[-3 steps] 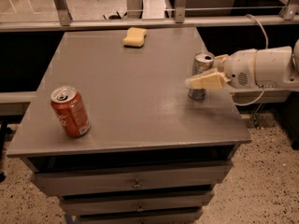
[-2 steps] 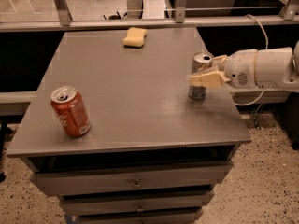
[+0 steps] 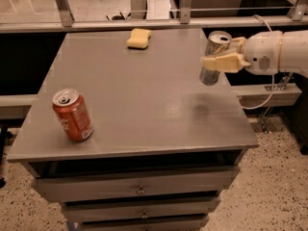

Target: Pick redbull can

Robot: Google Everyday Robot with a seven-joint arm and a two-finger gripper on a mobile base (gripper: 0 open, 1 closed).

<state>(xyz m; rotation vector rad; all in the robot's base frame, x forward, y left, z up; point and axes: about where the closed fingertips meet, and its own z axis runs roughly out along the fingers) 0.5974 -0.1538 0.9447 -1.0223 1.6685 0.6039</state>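
**Redbull can held in the gripper above the table's right side**

Near the front left corner of the grey table stands a red-orange soda can, leaning slightly. A yellow sponge lies near the table's back edge, about mid-width. Over the table's right side, towards the back, the redbull can hangs tilted, clear of the tabletop, with a faint shadow on the surface beneath it. The gripper reaches in from beyond the table's right edge, its cream fingers closed around the can's body. Drawers fill the table's front.
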